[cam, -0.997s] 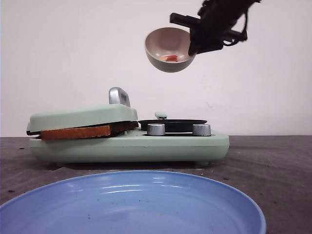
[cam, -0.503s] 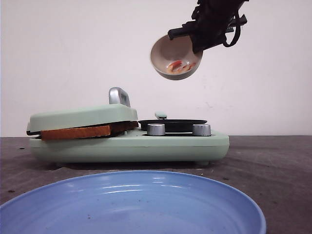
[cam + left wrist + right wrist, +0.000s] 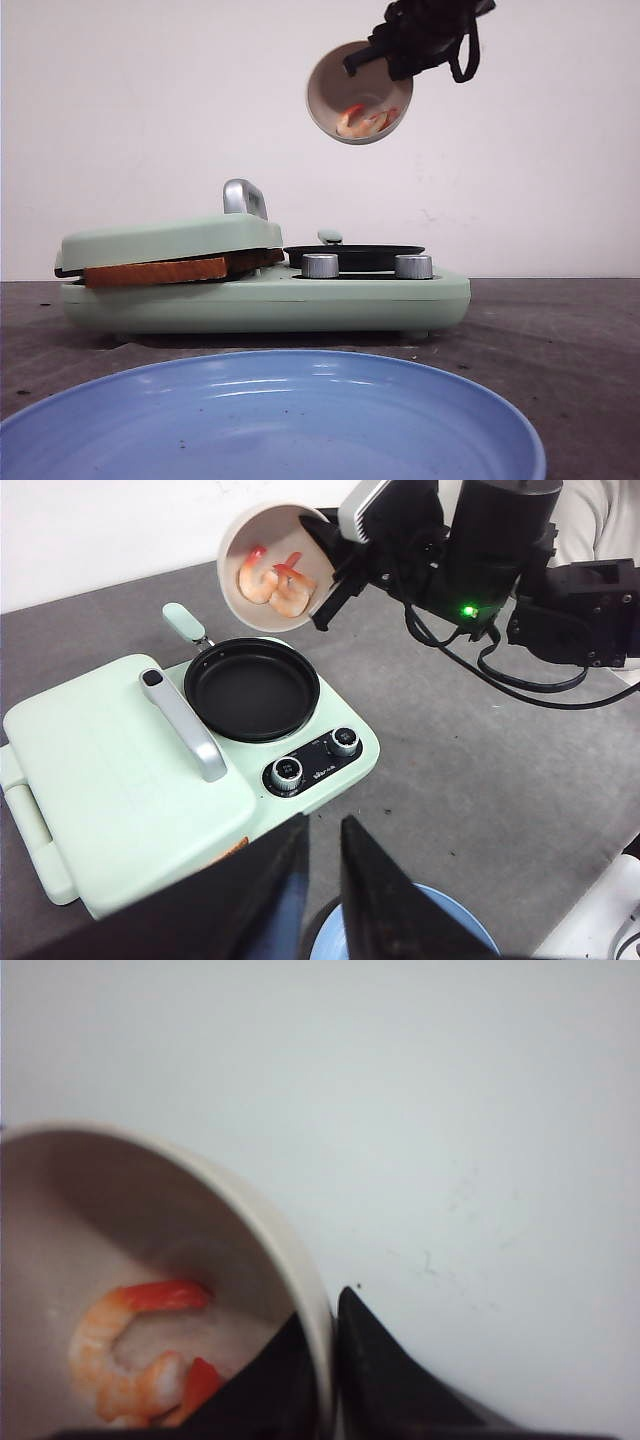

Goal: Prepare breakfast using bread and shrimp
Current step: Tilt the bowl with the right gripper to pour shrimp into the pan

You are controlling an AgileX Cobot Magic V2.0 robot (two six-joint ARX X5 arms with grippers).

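Note:
My right gripper [image 3: 395, 62] is shut on the rim of a beige bowl [image 3: 330, 85] and holds it high, tipped on its side, above the black round pan [image 3: 355, 255]. Orange-red shrimp [image 3: 362, 120] lie against the bowl's lower wall; they also show in the left wrist view [image 3: 272, 580] and the right wrist view [image 3: 130, 1360]. Bread [image 3: 155, 271] shows only as a brown crust edge under the shut lid of the green breakfast machine [image 3: 260, 300]. My left gripper [image 3: 322, 880] hovers above the machine's front, its jaws narrowly apart and empty.
A blue plate [image 3: 270, 420] lies in front of the machine, partly below my left gripper [image 3: 470, 932]. Two grey knobs [image 3: 320, 265] sit on the machine's front beside the pan [image 3: 252, 688]. The lid has a silver handle [image 3: 185, 725]. The right arm's cables hang to the right of the bowl.
The right gripper has tipped the bowl further over, its mouth now facing the camera, and lifted it slightly. The shrimp have slid toward the lower rim. The machine has not moved.

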